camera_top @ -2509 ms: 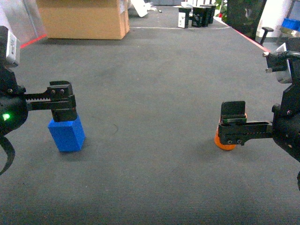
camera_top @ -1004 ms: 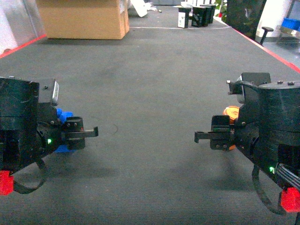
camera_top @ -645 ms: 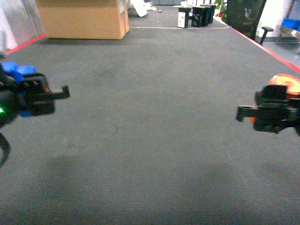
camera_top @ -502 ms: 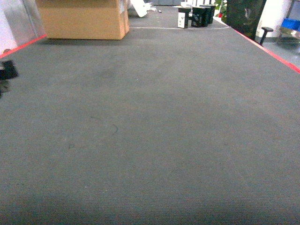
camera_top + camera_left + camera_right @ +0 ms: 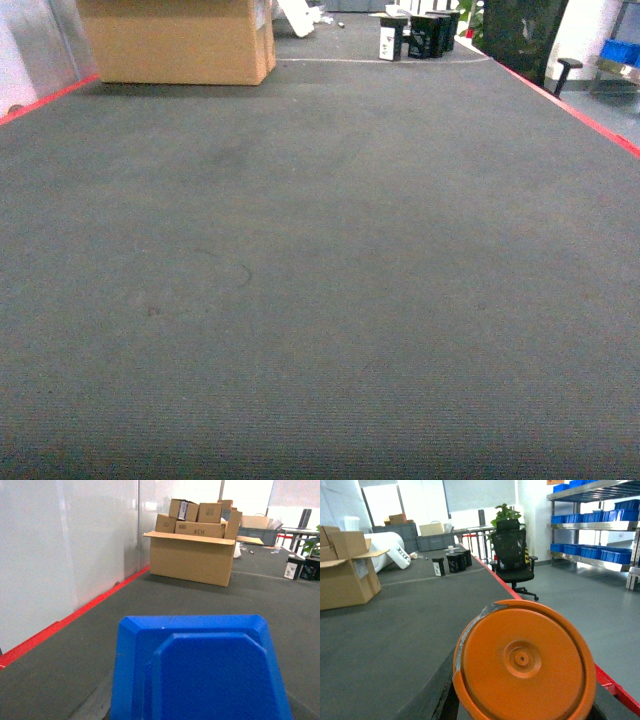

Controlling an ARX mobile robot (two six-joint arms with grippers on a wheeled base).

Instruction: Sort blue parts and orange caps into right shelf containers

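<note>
The biggest risk lies with the shiny stainless-steel shelf (image 5: 600, 525) and its rows of bright blue rectangular plastic containers (image 5: 592, 552): they stand far off beyond the right jaws, across an open floor, and a long carry could let either load slip or land in the wrong crate, since all the crates look alike. The dark grey carpeted platform (image 5: 320, 280) with a red edge stripe ends between the right jaws and the shelf, so a reach past that edge would, if the hold fails, drop the part to the floor.

The blue chamfered plastic block (image 5: 200, 670) fills the lower part of the left wrist view, sitting right ahead of the left jaws; the round orange plastic cap (image 5: 525, 662) with a small centre boss sits just as close ahead of the right jaws, its face turned to the camera. Each looks carried, yet no finger shows in either wrist view; both pairs of jaws stand a little under half open, but how firm the hold is cannot be told. The head view shows neither arm at all. The lower edges of block and cap are cut off. The brown cardboard box (image 5: 192, 557) stands well ahead of the left jaws, beside a pale wall
</note>
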